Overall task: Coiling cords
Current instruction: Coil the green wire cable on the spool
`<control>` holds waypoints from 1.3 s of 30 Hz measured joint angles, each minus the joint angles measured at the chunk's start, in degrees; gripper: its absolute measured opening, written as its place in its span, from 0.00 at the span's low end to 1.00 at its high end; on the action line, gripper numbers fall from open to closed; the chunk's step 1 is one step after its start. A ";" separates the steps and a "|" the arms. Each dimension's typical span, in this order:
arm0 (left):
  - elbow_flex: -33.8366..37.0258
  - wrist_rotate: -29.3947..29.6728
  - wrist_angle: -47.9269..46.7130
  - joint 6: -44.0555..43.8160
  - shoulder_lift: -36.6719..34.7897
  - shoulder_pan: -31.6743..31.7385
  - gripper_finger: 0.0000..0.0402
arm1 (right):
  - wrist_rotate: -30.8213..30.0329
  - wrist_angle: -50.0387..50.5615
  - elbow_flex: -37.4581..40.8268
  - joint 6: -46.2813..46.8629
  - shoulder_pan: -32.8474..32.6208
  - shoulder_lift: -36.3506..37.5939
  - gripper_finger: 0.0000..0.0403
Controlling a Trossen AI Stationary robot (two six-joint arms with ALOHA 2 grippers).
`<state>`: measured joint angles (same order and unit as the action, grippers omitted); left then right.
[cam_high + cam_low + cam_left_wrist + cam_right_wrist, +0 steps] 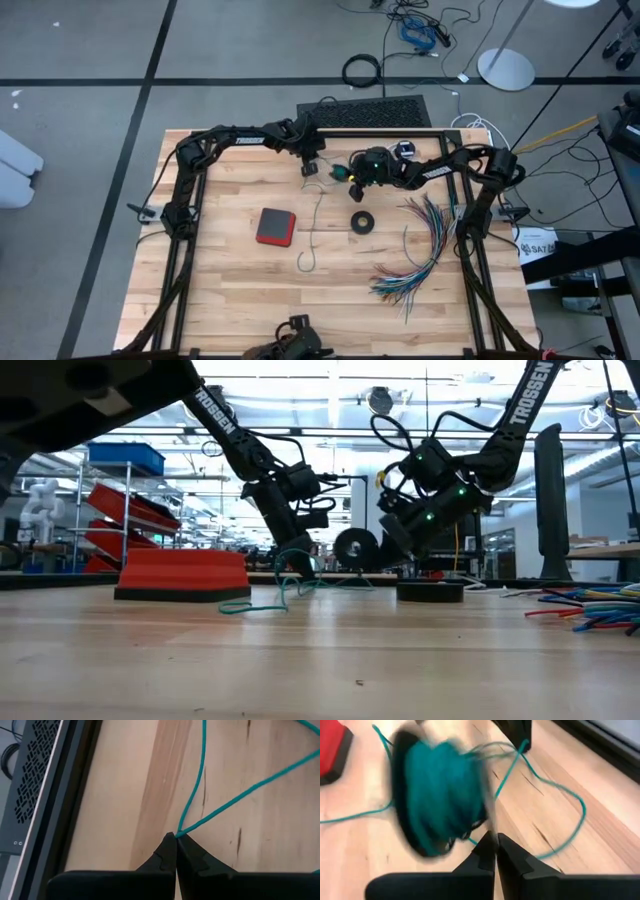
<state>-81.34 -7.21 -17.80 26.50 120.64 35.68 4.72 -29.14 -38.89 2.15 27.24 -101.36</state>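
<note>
The teal-green cord (312, 235) lies slack on the wooden table, running from my left gripper (313, 170) toward the near edge. My left gripper (176, 837) is shut on it. A round black piece (437, 800) wound with teal cord sits right in front of my right gripper (495, 840), blurred. That gripper (355, 188) is shut, just right of the left one. In the low view the round piece (355, 547) shows beside its tips, above the tabletop. I cannot make out the white cord. My left gripper pinches a bend of the teal cord (179, 833) at its fingertips, slanting down from the far side. Two strands leave the tips and run off slack over the table. My right gripper is shut at the round piece's edge (479, 827). Blur hides which part it has. The piece is clear of the table.
A red box (275, 227) lies left of the cord and a small black ring (361, 221) to its right. A fanned bundle of multicoloured wires (425, 250) fills the right side. A black vented panel (35, 780) runs along the far edge.
</note>
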 joint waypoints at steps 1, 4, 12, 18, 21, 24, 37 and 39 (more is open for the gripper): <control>0.00 0.24 -0.01 0.49 0.00 0.02 0.00 | -0.12 0.62 0.00 0.00 0.11 0.00 0.00; 0.00 0.42 0.34 0.90 0.00 0.02 0.00 | -0.32 1.17 0.00 -0.04 0.20 0.01 0.00; 0.00 0.40 0.70 1.03 0.00 -0.20 0.00 | -2.08 1.51 -0.21 -0.47 0.31 0.00 0.00; 0.00 2.40 0.26 2.78 0.00 -1.18 0.00 | -3.91 8.18 -3.58 -1.92 0.29 0.01 0.00; 0.02 5.12 -0.44 4.46 0.00 -2.05 0.00 | -4.51 12.36 -5.29 -2.63 0.29 0.00 0.00; 0.02 7.32 -1.02 5.96 0.00 -2.51 0.00 | -4.67 15.62 -6.55 -2.80 0.29 0.01 0.00; 0.02 10.94 0.38 8.94 0.00 -3.08 0.21 | -5.41 21.44 -7.45 -3.51 0.29 0.00 0.00; 0.02 10.73 0.84 8.99 0.00 -3.08 0.28 | -6.69 22.36 -7.45 -4.32 0.29 0.00 0.00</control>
<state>-81.32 3.52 -16.96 35.48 120.64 32.60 -1.97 -6.79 -46.35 -2.17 27.53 -101.36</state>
